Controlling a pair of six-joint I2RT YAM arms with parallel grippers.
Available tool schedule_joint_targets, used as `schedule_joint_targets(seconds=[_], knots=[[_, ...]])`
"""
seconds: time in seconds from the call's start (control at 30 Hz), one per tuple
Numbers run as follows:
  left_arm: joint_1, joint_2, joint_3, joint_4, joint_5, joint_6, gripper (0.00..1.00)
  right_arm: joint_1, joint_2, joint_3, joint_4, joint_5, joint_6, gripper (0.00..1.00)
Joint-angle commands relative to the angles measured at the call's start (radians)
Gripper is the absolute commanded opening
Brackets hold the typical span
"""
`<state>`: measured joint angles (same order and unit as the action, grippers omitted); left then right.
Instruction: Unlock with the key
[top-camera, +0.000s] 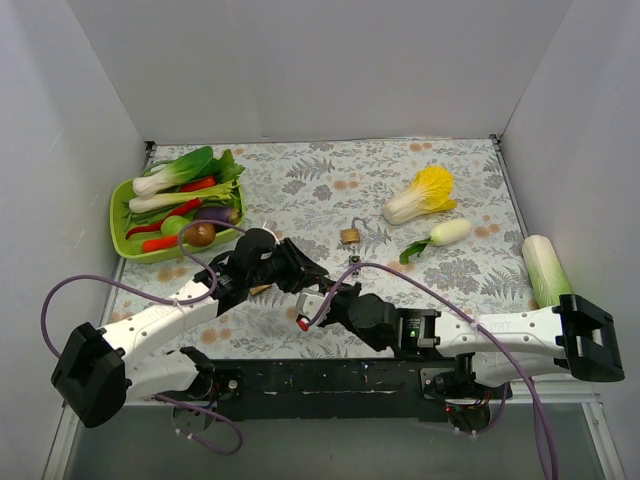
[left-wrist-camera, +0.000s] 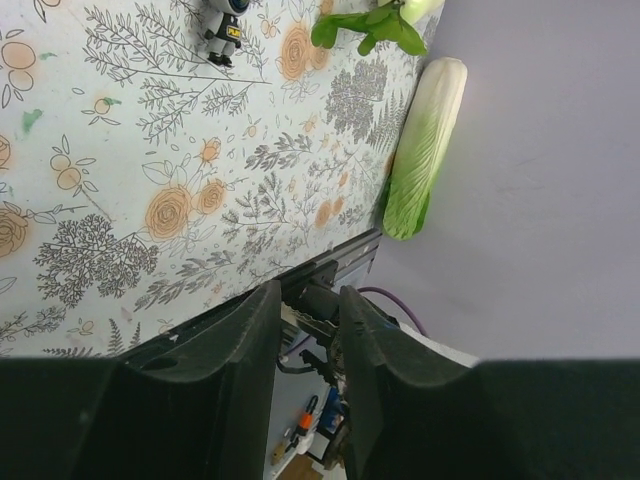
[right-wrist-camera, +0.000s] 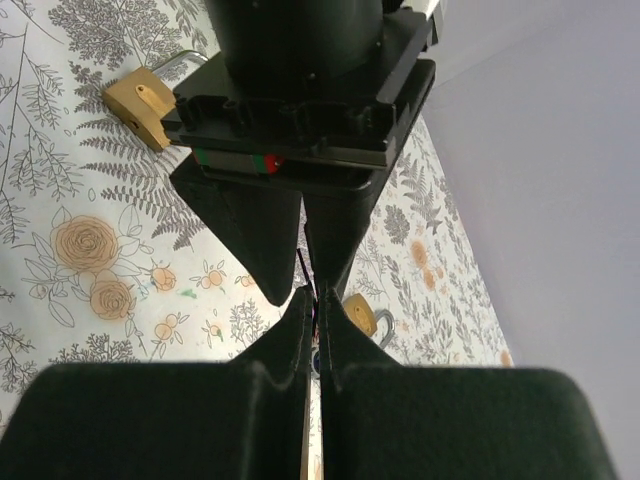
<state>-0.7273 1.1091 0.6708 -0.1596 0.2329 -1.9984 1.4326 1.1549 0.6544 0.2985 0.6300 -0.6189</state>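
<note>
- White walls box in a flowered cloth (top-camera: 300, 180), and a brass padlock (top-camera: 350, 235) sits mid-table.
- Left gripper (left-wrist-camera: 305, 300): jaws apart and nothing between them, only rig hardware showing through the gap.
- Right gripper (right-wrist-camera: 315, 300): fingertips pressed together, nose to nose with the left one's fingers. I can't make out anything pinched there.
- The key (left-wrist-camera: 222, 32) lies flat on the cloth, out of the left wrist view, touching neither gripper.
- My read: the left arm, open, is better placed.
</note>
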Motion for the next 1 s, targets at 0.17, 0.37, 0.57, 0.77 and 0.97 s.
schedule_joint_targets(seconds=[0.17,0.37,0.57,0.77,0.97], knots=[[0.017,0.005,0.062,0.000,0.063,-0.280,0.17,0.061,0.065,-0.006,0.134,0.115,-0.120,0.01],[0.028,0.011,0.067,-0.017,0.085,-0.267,0.04,0.089,0.109,-0.024,0.194,0.190,-0.200,0.01],[0.046,0.003,0.073,-0.053,0.059,-0.231,0.00,0.109,0.149,-0.041,0.258,0.270,-0.257,0.01],[0.088,-0.041,0.079,-0.095,-0.004,-0.166,0.00,0.108,0.121,-0.027,0.193,0.231,-0.136,0.16],[0.140,-0.075,0.062,-0.067,-0.058,-0.058,0.00,0.069,0.049,0.004,0.013,0.117,0.105,0.69]])
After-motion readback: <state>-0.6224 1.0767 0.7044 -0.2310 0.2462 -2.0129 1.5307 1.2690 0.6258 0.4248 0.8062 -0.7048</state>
